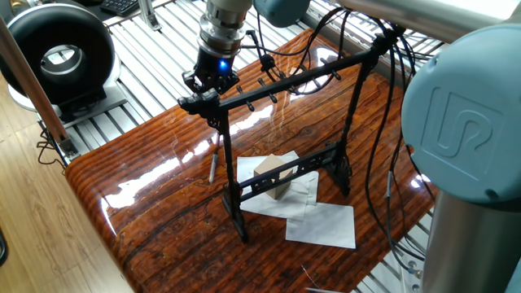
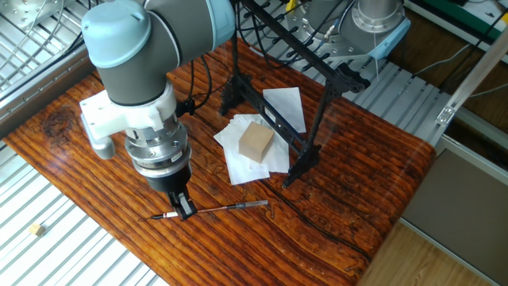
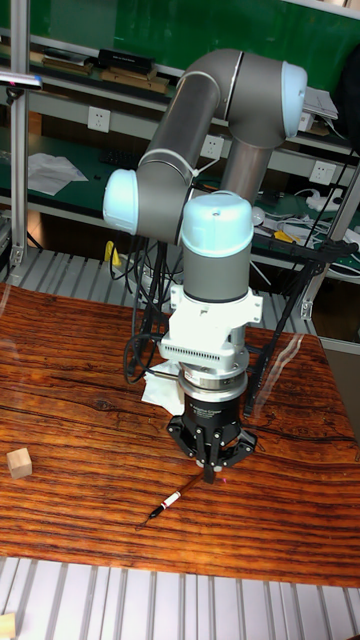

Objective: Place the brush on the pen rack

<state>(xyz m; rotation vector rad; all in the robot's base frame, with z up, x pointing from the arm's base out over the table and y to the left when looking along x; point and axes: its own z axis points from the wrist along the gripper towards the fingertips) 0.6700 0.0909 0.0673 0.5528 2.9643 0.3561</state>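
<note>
**Gripper holding the brush above the table, rack standing behind**

Broad wooden table (image 2: pixel 373 159), glossy red-brown grain, ringed by metal slats. Over it, a grey and pale blue arm (image 3: pixel 215 260), wrist pointing straight down. Beyond, upright on the tabletop, the tall black pen rack (image 1: pixel 285 130): two uprights, a pegged crossbar on top, an ornate lower rail, feet on the wood. Beneath the rack, white paper sheets (image 2: pixel 266 131) overlapping, with a small tan wooden block (image 2: pixel 255 143) resting on them. Toward the near edge, the gripper (image 2: pixel 183 208), fingers almost closed around the brush (image 2: pixel 230 208), tips clear of the table surface. Held above the wood, well apart from the rack, that thin dark brush, a reddish band and dark tip sticking out on one side of the fingers, the longer shaft on the other. Cannot tell how firm the grip is. In the tall view, near the table's left edge, another small wooden cube (image 3: pixel 18 462).
</note>
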